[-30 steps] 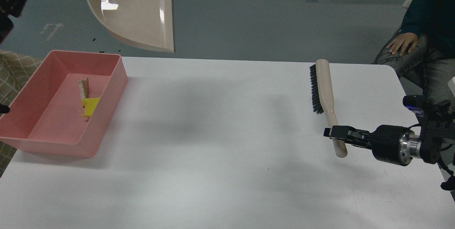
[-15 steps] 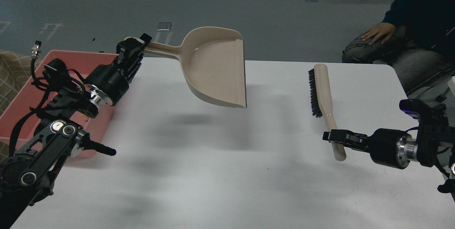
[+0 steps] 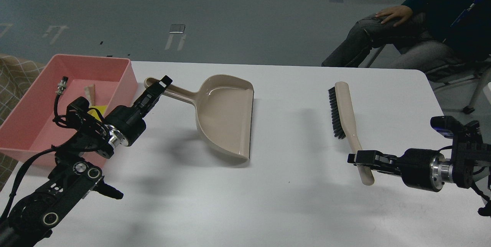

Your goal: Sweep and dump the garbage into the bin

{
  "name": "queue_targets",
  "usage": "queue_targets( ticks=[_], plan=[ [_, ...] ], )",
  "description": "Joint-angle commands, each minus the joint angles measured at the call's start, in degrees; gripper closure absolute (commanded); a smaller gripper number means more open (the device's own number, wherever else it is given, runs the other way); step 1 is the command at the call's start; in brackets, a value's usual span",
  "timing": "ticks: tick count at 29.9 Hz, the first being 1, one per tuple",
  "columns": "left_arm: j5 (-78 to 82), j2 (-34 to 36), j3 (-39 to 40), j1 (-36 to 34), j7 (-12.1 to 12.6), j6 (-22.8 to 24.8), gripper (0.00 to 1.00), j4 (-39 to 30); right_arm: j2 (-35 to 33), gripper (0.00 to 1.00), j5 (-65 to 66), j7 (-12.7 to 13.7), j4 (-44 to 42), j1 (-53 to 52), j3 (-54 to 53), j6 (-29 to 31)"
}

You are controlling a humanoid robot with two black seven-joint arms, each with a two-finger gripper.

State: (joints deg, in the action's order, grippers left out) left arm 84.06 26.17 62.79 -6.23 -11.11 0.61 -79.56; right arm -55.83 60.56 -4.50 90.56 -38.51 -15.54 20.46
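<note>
The pink bin [image 3: 128, 73] stands at the table's left edge. Inside it lie the garbage pieces: the yellow chunk [image 3: 96, 109] and the white slice with a tan crust [image 3: 89, 93], both partly hidden by my left arm. My left gripper [image 3: 159, 88] is shut on the handle of the beige dustpan [image 3: 226, 116], which is held above the table right of the bin, mouth facing right. My right gripper [image 3: 360, 159] is shut on the handle end of the beige brush [image 3: 342, 111], whose black bristles face left.
A seated person [image 3: 418, 28] is behind the table's far right corner. The white table [image 3: 291, 201] has its far edge behind the bin and dustpan. A patterned cloth [image 3: 11, 70] shows at the far left.
My left arm has brought the dustpan down from high above the bin and rightward over the table. The right gripper and brush have shifted slightly toward me. The person has moved.
</note>
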Motion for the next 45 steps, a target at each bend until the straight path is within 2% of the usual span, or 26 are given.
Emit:
queue_targets(
  ticks=[1,10,23,24,28,29,30,31,32,34,37,39,41,45],
  plan=[
    [0.05,0.02,-0.39,0.95,-0.4,0.18,1.0,0.01,0.46,1.0,0.0,-0.07,-0.82,0.27,0.08,0.72],
    [-0.12,-1.03,-3.73,1.05,-0.4,0.35,1.0,0.01,0.99,1.0,0.0,-0.07,-2.05,1.24,0.43,1.51],
    [-0.21,-4.46,-4.26,1.75,-0.14,0.09,1.0,1.42,0.9,1.0,0.0,-0.07,-2.14,2.91,0.51,2.57],
    [-0.3,-4.9,-4.26,1.75,-0.14,0.0,0.94,1.59,0.99,1.0,0.0,-0.07,-2.23,3.17,0.43,2.57],
    [-0.3,-5.17,-4.35,1.84,-0.05,0.0,0.85,1.6,1.16,1.0,0.0,-0.07,-2.67,3.88,0.25,2.57],
    [-0.47,-5.17,-4.26,1.84,-0.05,0.0,0.78,1.6,1.51,0.96,0.0,-0.07,-2.75,3.88,0.25,2.57],
    [-0.48,-5.17,-4.26,1.84,-0.05,0.0,0.78,1.6,1.51,0.96,0.0,-0.07,-2.75,3.88,0.25,2.57],
    [-0.74,-5.17,-4.26,1.84,-0.05,0.0,0.66,1.6,1.69,0.91,0.0,0.02,-2.84,3.79,0.25,2.57],
    [-0.83,-5.17,-4.26,1.84,-0.22,0.0,0.46,1.6,1.78,0.81,0.0,0.02,-3.02,3.79,0.16,2.57],
    [-1.0,-5.17,-4.17,1.84,-0.31,-0.09,0.25,1.6,1.78,0.75,-0.09,0.02,-3.19,3.88,0.16,2.57],
    [-1.0,-5.26,-4.26,1.84,-0.4,0.0,0.22,1.6,1.86,0.68,-0.01,0.1,-3.55,3.88,0.16,2.48],
    [-1.09,-5.26,-4.26,1.84,-0.49,0.0,0.14,1.6,1.87,0.64,-0.09,0.1,-3.72,3.97,0.16,2.48],
    [-1.09,-5.17,-4.26,2.1,-0.49,0.0,0.04,1.6,1.95,0.52,-0.27,0.45,-3.81,3.97,-0.01,2.39],
    [-1.0,-5.08,-4.26,3.15,-0.58,0.62,0.03,0.81,2.22,0.35,-0.36,0.81,-3.72,3.79,-0.1,2.3]
  ],
)
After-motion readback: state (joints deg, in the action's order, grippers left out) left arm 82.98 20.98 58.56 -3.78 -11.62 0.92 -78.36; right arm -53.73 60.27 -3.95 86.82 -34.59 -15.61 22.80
